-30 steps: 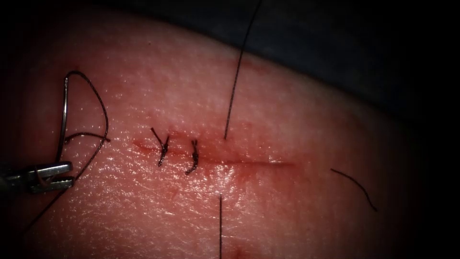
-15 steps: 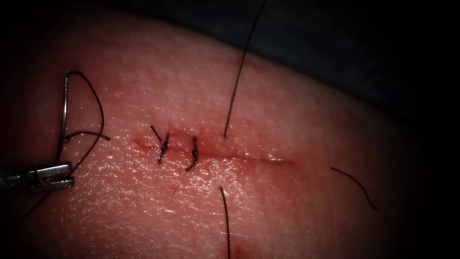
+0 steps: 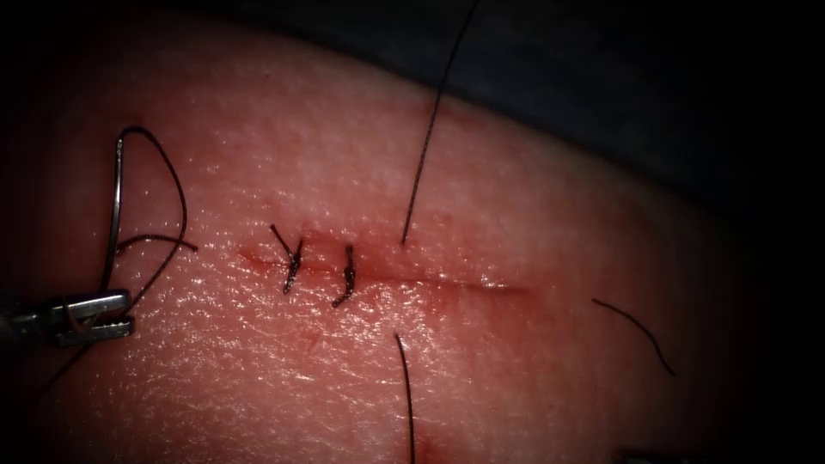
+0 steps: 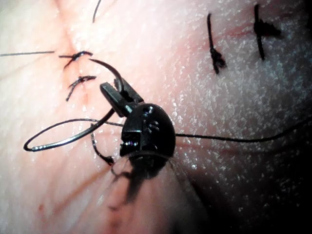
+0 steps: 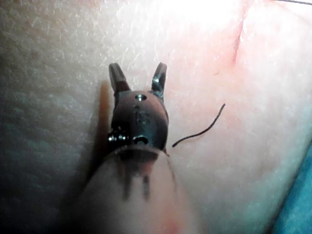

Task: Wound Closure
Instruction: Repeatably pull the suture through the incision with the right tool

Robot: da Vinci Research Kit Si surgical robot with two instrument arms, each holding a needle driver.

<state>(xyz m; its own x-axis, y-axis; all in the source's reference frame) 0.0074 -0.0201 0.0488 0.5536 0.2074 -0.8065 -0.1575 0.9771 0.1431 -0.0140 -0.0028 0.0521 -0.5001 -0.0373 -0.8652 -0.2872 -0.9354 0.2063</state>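
Left tool [image 4: 117, 93] clamped on the needle [image 4: 73, 136] partway along its curve. Needle lies free above the tissue [image 4: 204, 97], not in it. Thread [image 4: 234, 140] trails off across the tissue. Two stitches [image 4: 78, 68] just beside the fingers [image 4: 111, 95].

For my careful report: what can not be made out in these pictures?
Endoscope view: the thread runs off the top and bottom edges, hiding its ends.
Endoscope view: the left tool, fingers shut on the needle left of the cut and out of the tissue, covers the held spot along its curve.
Right wrist view: the right tool, open and empty, has a blurred shaft.
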